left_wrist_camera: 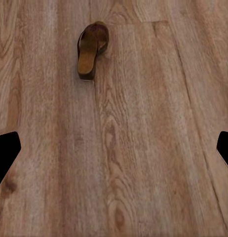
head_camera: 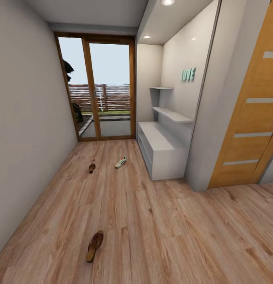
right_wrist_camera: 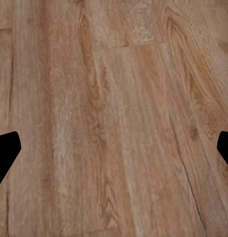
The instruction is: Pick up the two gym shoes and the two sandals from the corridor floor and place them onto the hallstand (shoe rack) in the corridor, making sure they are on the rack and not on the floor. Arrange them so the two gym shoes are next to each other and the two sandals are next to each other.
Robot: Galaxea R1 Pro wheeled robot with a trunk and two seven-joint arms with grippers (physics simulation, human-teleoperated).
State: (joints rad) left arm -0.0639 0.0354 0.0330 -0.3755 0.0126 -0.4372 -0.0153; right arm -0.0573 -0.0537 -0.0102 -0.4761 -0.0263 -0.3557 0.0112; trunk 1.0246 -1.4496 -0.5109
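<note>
1. The corridor floor, light brown wood plank, is being seen from the head view, running away toward a glass door at 12 o'clock.
2. A plain grey wall is being shown along the 9 o'clock side.
3. A near sandal is lying flat on the planks at 6 o'clock, slightly toward 7, footbed up, lengthwise along the corridor.
4. A far sandal is lying on the floor at about 11 o'clock from the near one, well apart from it.
5. One gym shoe, white with green stripes and a reddish patch, is lying on the floor just toward 3 o'clock of the far sandal, near the front end of the hallstand but apart from it.
6. The hallstand is standing at 1 o'clock in a wall recess, its bench top and stepped wall shelves being shown bare.
7. A wooden door is being seen at 3 o'clock.
8. In the left wrist view, the left pincer is being held wide apart above the planks, a sandal lying ahead of it, untouched.
9. In the right wrist view, the right pincer is likewise being held wide apart over bare floor.
</note>
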